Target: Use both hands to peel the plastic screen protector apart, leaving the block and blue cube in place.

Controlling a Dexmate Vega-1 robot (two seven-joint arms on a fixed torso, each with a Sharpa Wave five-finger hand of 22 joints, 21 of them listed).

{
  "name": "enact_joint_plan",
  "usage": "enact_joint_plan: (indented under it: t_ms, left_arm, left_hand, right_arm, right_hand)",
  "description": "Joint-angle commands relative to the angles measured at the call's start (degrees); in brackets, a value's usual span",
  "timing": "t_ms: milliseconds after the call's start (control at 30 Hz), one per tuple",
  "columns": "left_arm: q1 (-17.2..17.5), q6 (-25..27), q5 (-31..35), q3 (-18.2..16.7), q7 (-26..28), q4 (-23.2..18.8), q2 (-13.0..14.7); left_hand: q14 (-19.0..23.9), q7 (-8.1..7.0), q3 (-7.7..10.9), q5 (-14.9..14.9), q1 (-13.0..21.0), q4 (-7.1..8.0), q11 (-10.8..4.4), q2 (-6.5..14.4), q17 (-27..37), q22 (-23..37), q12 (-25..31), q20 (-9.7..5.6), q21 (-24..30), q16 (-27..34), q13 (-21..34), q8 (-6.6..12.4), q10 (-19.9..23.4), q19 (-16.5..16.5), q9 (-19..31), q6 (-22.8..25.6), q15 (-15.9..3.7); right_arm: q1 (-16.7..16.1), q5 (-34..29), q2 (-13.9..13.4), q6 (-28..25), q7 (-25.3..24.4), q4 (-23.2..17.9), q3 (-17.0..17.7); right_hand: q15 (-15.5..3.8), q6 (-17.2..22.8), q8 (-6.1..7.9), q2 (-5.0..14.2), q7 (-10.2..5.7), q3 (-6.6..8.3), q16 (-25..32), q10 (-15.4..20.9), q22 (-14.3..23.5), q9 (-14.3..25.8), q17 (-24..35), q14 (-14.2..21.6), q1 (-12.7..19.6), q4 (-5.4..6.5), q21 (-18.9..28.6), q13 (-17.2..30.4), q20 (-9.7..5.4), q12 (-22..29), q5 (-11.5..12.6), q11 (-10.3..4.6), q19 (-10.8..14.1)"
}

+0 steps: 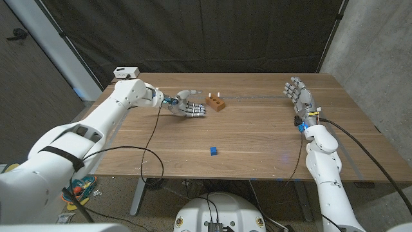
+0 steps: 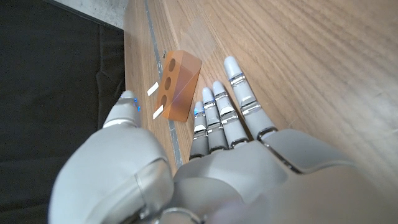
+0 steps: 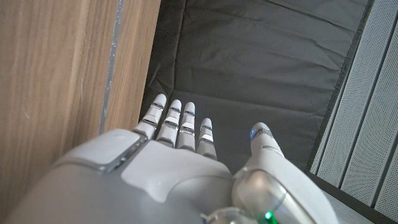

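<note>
An orange-brown wooden block (image 1: pixel 217 103) (image 2: pixel 179 84) with three holes lies at the far middle of the table, with two small white tabs (image 1: pixel 215 95) at its far side. My left hand (image 1: pixel 188 106) (image 2: pixel 227 124) is just to its left, holding nothing, fingers straight and apart. Its fingertips (image 2: pixel 199 112) reach the block's near edge; I cannot tell if they touch. A small blue cube (image 1: pixel 213 151) sits alone at the near middle. My right hand (image 1: pixel 297 91) (image 3: pixel 180 134) is held up at the far right, fingers spread and holding nothing. I cannot make out the clear screen protector.
A white box (image 1: pixel 127 71) stands on the table's far left corner. A black cable (image 1: pixel 154 132) from my left arm trails over the table's left half. A seam line (image 1: pixel 254 97) runs across the far part of the table. A dark curtain hangs behind.
</note>
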Motion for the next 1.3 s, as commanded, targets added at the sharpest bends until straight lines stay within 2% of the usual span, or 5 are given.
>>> enact_joint_plan:
  t_ms: [33, 600, 933, 1200, 1300]
  left_arm:
    - [-8.27, -2.08, 9.25, 6.66, -10.95, 11.62, -3.84]
    - [-13.31, -7.85, 16.75, 8.05, -16.98, 23.30, -10.36]
    - [-15.21, -9.59, 20.68, 8.37, -17.25, 27.77, -13.47]
    - [-13.17, -6.52, 20.76, 5.49, -10.97, 23.96, -13.91]
    - [-10.64, -4.43, 19.49, 3.03, -5.87, 19.06, -13.22]
  left_hand:
    - [1.50, -0.29, 0.79, -0.10, 1.35, -0.17, -0.34, 0.36, 0.20, 0.08, 0.48, -0.30, 0.12, -0.13, 0.11, 0.56, 1.48, 0.86, -0.01, 1.67, -0.17]
    - [5.87, -1.88, 1.84, -0.30, 4.02, -0.12, -1.91, 0.97, 0.17, 0.14, 0.36, -0.89, -0.28, 0.60, 0.01, 1.92, 6.27, 1.75, -0.12, 7.92, -1.94]
    - [17.00, -4.65, 4.50, -0.83, 8.02, 0.17, -6.32, 3.08, -0.03, 0.28, 1.17, -1.90, -0.37, 3.22, 0.03, 4.54, 18.83, 3.47, -0.34, 20.09, -6.42]
    - [25.68, -6.29, 9.71, -0.01, 13.16, -0.42, -9.68, 8.26, 1.26, 0.60, 3.01, -1.55, 0.30, 5.39, 1.25, 5.95, 28.60, 3.79, -0.55, 31.13, -8.80]
    - [29.18, -6.85, 11.74, -0.07, 15.22, -0.41, -8.16, 10.29, 2.38, 0.78, 4.39, -1.66, 1.13, 6.59, 2.44, 6.51, 31.47, 4.06, -0.40, 35.22, -9.34]
  right_arm:
    - [-0.50, 0.24, 0.30, 0.47, 0.41, -0.27, 0.82]
    - [0.40, 0.24, -0.23, 0.92, 0.68, 1.56, 1.36]
    - [0.32, -0.07, -0.63, 0.56, 0.33, 1.38, 1.65]
    - [0.46, -0.23, -0.96, 0.31, 0.21, 1.49, 1.82]
    - [0.55, -0.22, -1.07, 0.21, 0.24, 1.62, 1.86]
  right_hand:
    - [0.07, 0.67, 0.04, 0.10, 0.15, 0.18, 0.28, 0.49, 0.32, 0.16, 0.22, 0.46, -0.38, 0.31, -0.01, 0.03, 0.12, 0.33, 0.00, -0.01, 0.34]
    - [0.25, 0.60, -0.05, 0.08, 0.17, 0.15, 0.20, 0.77, 0.33, 0.16, 0.26, 0.50, -0.78, 0.47, -0.16, 0.03, 0.22, 0.34, -0.02, -0.07, 0.40]
    - [0.26, 0.58, -0.07, 0.05, 0.16, 0.15, 0.18, 0.70, 0.34, 0.16, 0.25, 0.57, -0.92, 0.50, -0.23, 0.03, 0.24, 0.27, -0.03, 0.01, 0.43]
    - [0.35, 0.53, -0.10, 0.03, 0.13, 0.16, 0.14, 0.71, 0.34, 0.17, 0.25, 0.57, -1.02, 0.52, -0.30, 0.03, 0.26, 0.24, -0.02, 0.02, 0.45]
    - [0.36, 0.51, -0.12, 0.02, 0.10, 0.15, 0.11, 0.75, 0.34, 0.17, 0.25, 0.52, -1.08, 0.54, -0.34, 0.04, 0.29, 0.24, -0.03, 0.09, 0.42]
